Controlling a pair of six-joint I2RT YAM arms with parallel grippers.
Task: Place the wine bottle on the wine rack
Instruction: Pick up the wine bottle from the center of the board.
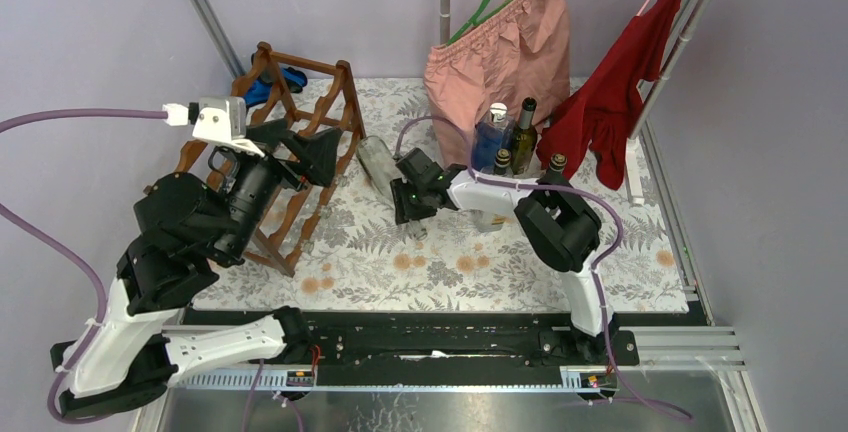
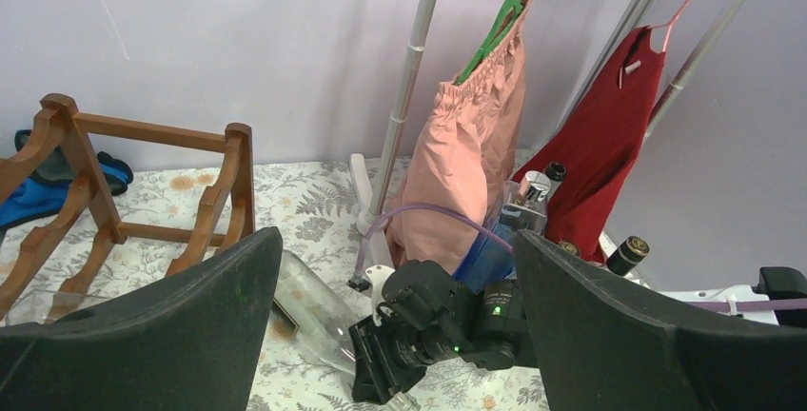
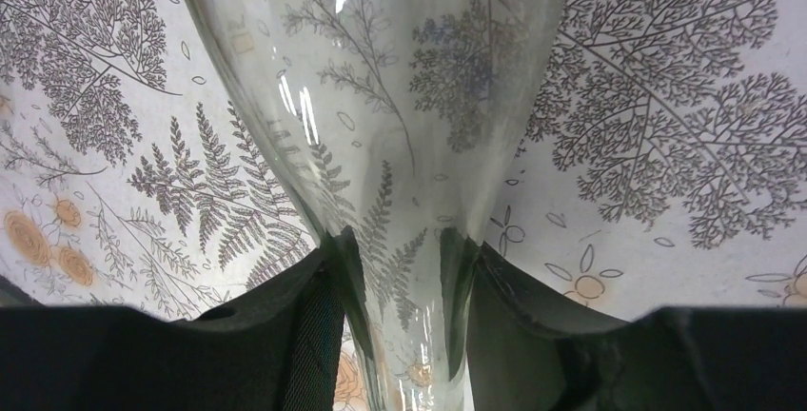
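Observation:
A clear glass wine bottle (image 1: 378, 162) lies on its side on the floral tablecloth, just right of the wine rack (image 1: 310, 102), a reddish-brown wooden frame with wavy rails. My right gripper (image 1: 406, 212) is shut on the bottle's neck; in the right wrist view both fingers press the neck of the wine bottle (image 3: 381, 97) at the right gripper (image 3: 400, 259). My left gripper (image 1: 300, 152) hangs open and empty in front of the rack. In the left wrist view the left gripper (image 2: 395, 240) frames the wine bottle (image 2: 305, 306) and the right gripper (image 2: 385, 373), with the wine rack (image 2: 95, 202) off to the left.
Several upright bottles (image 1: 520, 132) stand at the back right beside the right arm. Pink shorts (image 1: 500, 52) and a red garment (image 1: 620, 82) hang from a rail behind them. A blue object (image 1: 270, 82) lies behind the rack.

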